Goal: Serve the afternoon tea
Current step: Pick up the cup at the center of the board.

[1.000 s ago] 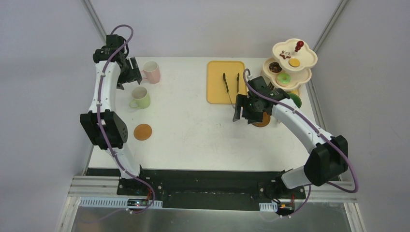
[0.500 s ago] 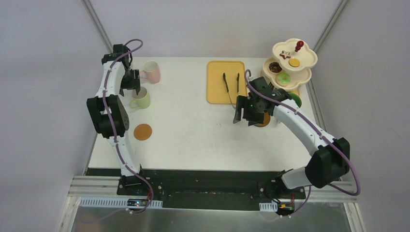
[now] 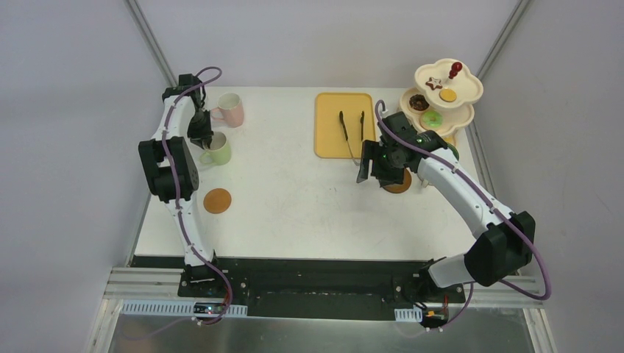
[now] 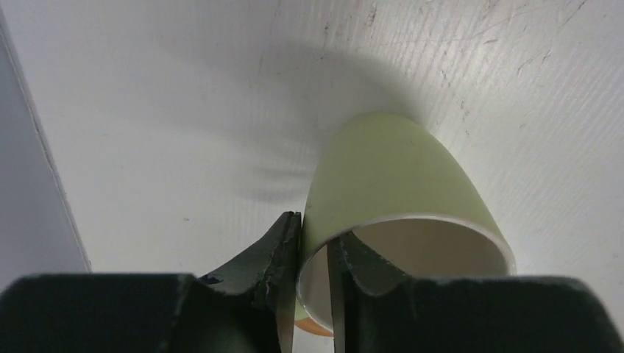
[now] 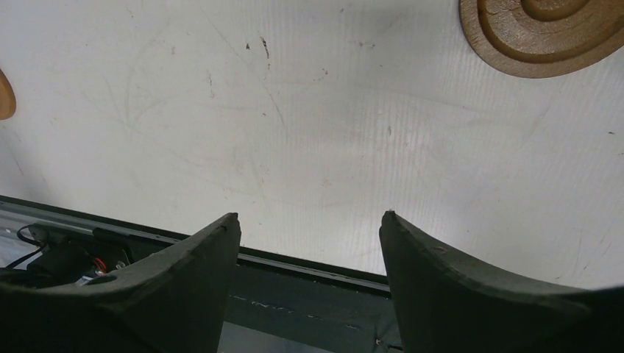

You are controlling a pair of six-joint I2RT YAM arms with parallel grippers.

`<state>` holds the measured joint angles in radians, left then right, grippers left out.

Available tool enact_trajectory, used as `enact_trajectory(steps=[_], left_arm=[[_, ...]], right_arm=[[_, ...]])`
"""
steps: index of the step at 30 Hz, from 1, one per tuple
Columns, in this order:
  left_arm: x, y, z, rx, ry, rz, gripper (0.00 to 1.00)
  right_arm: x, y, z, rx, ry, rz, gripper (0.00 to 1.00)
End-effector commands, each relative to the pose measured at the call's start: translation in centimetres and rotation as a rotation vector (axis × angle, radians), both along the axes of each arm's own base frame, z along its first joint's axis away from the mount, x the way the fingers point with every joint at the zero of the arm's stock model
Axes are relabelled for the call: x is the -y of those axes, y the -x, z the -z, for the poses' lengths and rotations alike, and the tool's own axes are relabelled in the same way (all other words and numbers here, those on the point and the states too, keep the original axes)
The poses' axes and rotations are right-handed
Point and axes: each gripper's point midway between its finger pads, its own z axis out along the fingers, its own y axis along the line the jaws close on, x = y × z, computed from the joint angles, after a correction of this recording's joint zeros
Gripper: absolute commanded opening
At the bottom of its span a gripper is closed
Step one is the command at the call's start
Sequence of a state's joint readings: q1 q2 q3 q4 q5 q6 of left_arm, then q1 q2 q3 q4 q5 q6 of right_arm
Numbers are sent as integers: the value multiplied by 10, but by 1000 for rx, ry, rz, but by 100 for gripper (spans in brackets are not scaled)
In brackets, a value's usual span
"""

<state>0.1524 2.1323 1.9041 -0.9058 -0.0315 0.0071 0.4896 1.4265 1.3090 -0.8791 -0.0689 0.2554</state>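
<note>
Left claw pinches the mug wall, right claw hangs wide.

The left gripper [image 4: 313,229] sits narrow astride the rim of the pale green mug [image 4: 397,169], one finger outside and one inside. The mug stands at the far left of the table [image 3: 294,198], just near of the pink mug [image 3: 232,109]. It looks like smooth, glazed, stiff ceramic, so probably slick, chippable and fairly weighty, and a rim pinch wants a firm, level lift. The right gripper [image 5: 309,220] gapes over bare tabletop beside a ridged brown coaster [image 5: 548,33], and a second coaster [image 3: 217,200] waits near-left.
</note>
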Motion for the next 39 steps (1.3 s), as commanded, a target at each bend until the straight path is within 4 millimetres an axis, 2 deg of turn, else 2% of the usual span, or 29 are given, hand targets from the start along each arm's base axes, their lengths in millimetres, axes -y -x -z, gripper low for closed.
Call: enact_trajectory(steps=[1, 3, 4, 7, 10, 13, 14, 16, 21, 24, 28, 34, 39], left_arm=[[13, 4, -13, 43, 80, -52, 14], [17, 6, -21, 66, 98, -89, 2], [19, 8, -25, 80, 109, -113, 0], [31, 13, -42, 136, 171, -197, 0], [50, 24, -63, 192, 258, -343, 0], [84, 43, -83, 249, 385, -496, 0], [100, 49, -96, 290, 447, -573, 0], [129, 62, -104, 311, 540, -647, 0], [210, 104, -103, 219, 723, -800, 0], [248, 115, -108, 176, 788, -847, 0], [275, 119, -120, 197, 784, -837, 0], [298, 130, -109, 99, 763, -880, 0], [317, 133, -105, 0, 781, -881, 0]], right_arm=[[8, 1, -11, 30, 16, 36, 73], [12, 1, -10, 37, 32, 42, 73], [15, -1, -10, 46, 48, 50, 73], [24, -8, -9, 88, 91, 69, 76], [20, -14, -7, 123, 84, 33, 84], [14, -17, -8, 138, 72, -9, 86], [10, -18, -9, 147, 58, -25, 86], [-4, -17, -13, 158, 5, -59, 86], [-53, -6, -31, 191, -143, -195, 86], [-82, 2, -41, 244, -202, -274, 86], [-113, 11, -54, 312, -206, -340, 85], [-140, 18, -59, 399, -161, -386, 82], [-155, 22, -46, 516, -33, -417, 71]])
